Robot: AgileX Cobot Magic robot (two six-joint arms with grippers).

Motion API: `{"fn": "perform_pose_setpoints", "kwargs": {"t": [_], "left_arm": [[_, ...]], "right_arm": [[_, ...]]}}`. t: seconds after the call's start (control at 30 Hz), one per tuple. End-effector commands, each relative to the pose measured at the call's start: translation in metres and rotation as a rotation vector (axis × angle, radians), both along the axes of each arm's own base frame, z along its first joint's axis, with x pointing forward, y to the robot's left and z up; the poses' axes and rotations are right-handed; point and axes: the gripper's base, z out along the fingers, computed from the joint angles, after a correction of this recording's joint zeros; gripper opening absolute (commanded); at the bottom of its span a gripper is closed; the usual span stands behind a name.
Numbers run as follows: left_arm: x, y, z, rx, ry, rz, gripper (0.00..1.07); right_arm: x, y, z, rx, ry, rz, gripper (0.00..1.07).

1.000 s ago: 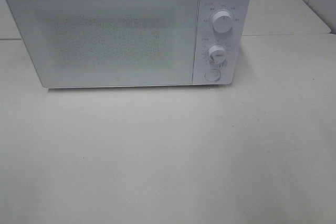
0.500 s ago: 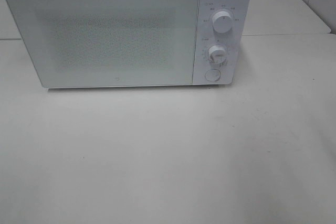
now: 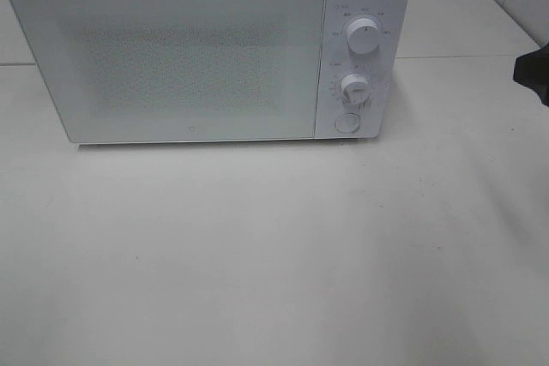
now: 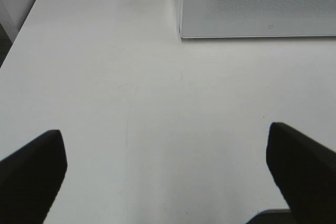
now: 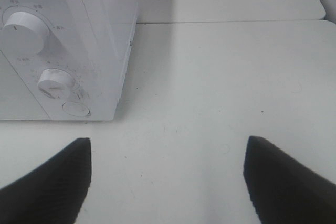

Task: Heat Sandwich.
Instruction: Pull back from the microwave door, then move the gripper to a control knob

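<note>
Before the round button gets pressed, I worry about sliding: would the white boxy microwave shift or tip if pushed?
The white boxy microwave probably will not tip: it is wide, low and sits flat on the white table. It looks heavy, yet that smooth surface might let it slide back slightly.

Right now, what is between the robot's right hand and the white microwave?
Nothing: only bare white tabletop lies between the open black right hand and the white box-shaped microwave, as the right wrist view shows.

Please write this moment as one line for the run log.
microwave: door shut | sandwich: not in view | left gripper: open, empty, over table | right gripper: open, empty, near microwave
</note>
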Motion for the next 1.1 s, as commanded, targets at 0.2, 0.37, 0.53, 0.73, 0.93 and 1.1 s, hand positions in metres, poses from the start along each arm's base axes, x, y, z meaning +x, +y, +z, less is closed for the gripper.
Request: {"fn": "perform_pose_setpoints", "kwargs": {"t": [0.2, 0.37, 0.53, 0.73, 0.93, 1.1], "left_arm": [[-0.004, -0.001, 0.000, -0.010, -0.035, -0.008, 0.98], [-0.004, -0.001, 0.000, -0.010, -0.035, -0.008, 0.98], [-0.004, -0.001, 0.000, -0.010, -0.035, -0.008, 0.98], [-0.004, -0.001, 0.000, -0.010, -0.035, -0.008, 0.98], [-0.004, -0.001, 0.000, -0.010, -0.035, -0.008, 0.98], [-0.004, -0.001, 0.000, -0.010, -0.035, -0.008, 0.98]], "right_arm": [[0.017, 0.001, -0.034, 0.021, -0.124, 0.005, 0.76], [0.020, 0.000, -0.044, 0.051, -0.206, -0.029, 0.76], [0.020, -0.005, -0.050, 0.055, -0.296, -0.083, 0.76], [0.019, 0.003, -0.055, 0.058, -0.320, -0.085, 0.76], [0.022, 0.033, -0.066, -0.019, -0.335, 0.002, 0.76], [0.023, 0.051, -0.076, -0.038, -0.349, 0.021, 0.76]]}}
